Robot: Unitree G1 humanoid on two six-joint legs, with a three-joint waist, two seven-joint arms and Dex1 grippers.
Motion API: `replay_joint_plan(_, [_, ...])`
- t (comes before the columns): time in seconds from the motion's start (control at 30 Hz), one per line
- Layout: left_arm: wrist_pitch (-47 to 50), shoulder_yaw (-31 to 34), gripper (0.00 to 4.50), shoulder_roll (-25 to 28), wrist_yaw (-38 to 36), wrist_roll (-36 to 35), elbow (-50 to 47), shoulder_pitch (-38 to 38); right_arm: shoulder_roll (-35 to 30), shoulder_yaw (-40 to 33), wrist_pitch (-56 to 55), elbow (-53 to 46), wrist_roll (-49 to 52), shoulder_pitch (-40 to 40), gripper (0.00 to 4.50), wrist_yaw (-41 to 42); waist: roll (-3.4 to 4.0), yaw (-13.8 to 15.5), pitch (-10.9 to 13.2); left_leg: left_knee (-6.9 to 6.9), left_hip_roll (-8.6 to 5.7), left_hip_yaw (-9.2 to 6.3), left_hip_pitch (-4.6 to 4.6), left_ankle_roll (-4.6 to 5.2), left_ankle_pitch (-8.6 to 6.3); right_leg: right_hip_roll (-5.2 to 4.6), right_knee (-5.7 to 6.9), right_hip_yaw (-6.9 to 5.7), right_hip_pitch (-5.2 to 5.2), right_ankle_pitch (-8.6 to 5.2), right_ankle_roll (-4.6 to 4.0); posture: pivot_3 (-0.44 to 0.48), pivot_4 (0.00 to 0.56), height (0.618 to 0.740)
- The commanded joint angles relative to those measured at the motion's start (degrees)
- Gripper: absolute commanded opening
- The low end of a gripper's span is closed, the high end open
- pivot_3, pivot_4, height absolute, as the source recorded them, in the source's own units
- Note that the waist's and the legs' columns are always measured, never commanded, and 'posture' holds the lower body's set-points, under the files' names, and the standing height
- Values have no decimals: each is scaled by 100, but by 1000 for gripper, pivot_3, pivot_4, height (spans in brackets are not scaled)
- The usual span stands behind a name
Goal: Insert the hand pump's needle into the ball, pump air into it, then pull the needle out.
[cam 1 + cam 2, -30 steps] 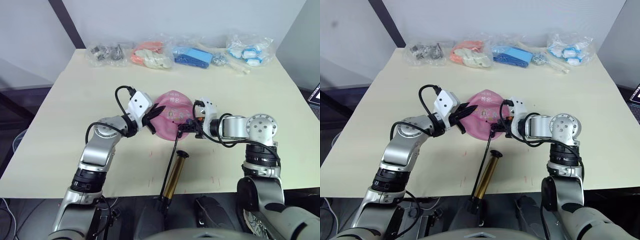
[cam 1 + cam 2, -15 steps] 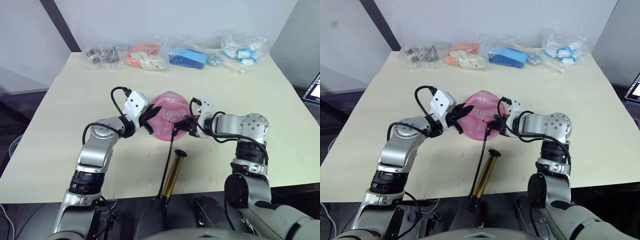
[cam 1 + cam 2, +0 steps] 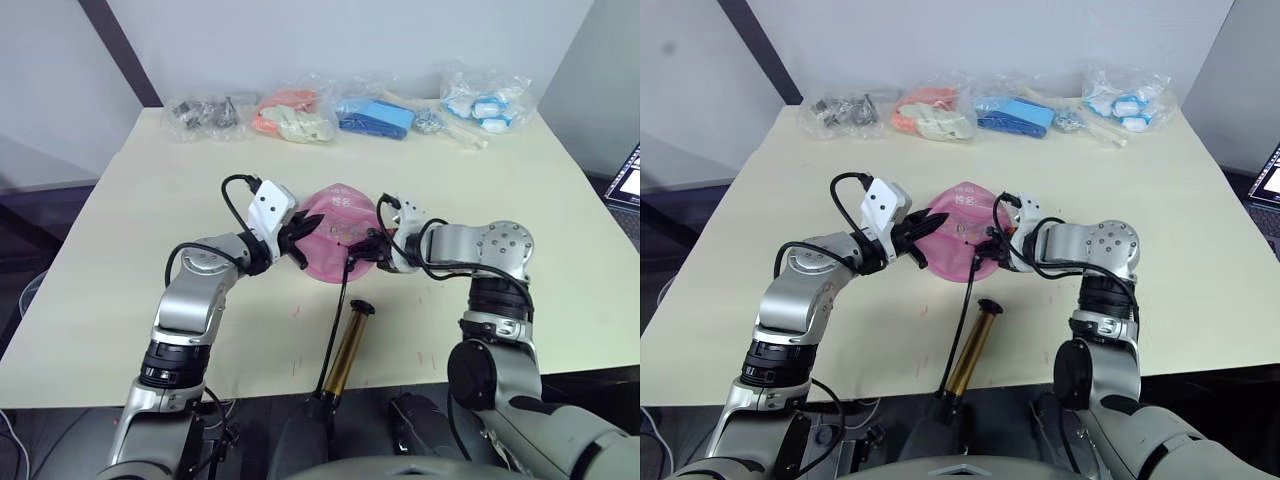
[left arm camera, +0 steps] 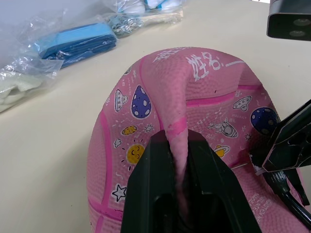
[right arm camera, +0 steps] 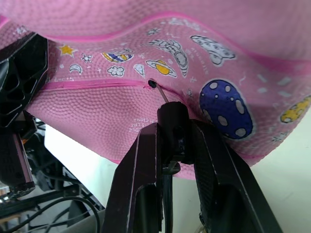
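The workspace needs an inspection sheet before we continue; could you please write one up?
Surface: pale cream table, faint red marks near the front edge.
Job's things: deflated pink rubber ball with cartoon prints at centre; bronze-gold hand pump lies near the front edge, its thin black hose running up to the ball; silver needle tip at the black valve hole.
Clutter: four clear plastic bags of parts along the far edge.
Grippers: left gripper pinches a fold of the ball; right gripper clamps the needle's black fitting.
Cables: black cable loops on both wrists.
Surroundings: grey wall, dark floor, screen corner at right.
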Motion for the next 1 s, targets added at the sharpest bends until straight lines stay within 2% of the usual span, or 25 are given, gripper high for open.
replay_joint_plan(0.03, [251, -526, 31, -136, -286, -187, 31, 245, 694, -2, -297, -23, -315, -416, 351, -237, 0, -2, 0, 0, 0, 0, 0, 0, 0, 0, 0, 0, 0, 0, 0, 0, 150, 740])
replay_joint_plan(0.47, [166, -592, 31, -178, -325, -108, 31, 307, 849, 411, -70, 65, -552, -632, 351, -272, 1, -7, -3, -4, 1, 3, 6, 0, 0, 1, -1, 4, 1, -1, 0, 0, 150, 740])
replay_joint_plan(0.67, [151, -622, 31, -179, -362, -63, 13, 329, 897, 538, 40, 244, -641, -1073, 351, -293, 2, -23, -3, -7, 3, 5, 8, 0, 0, 3, -3, 7, 1, -1, 0, 0, 150, 740])
replay_joint_plan(1.0, [144, -614, 31, -205, -350, -3, 10, 326, 867, 759, 40, 495, -357, -1361, 351, -453, 1, -106, -3, -8, 4, 1, 8, 0, 0, 5, -5, 5, 2, -1, -1, 0, 150, 740])
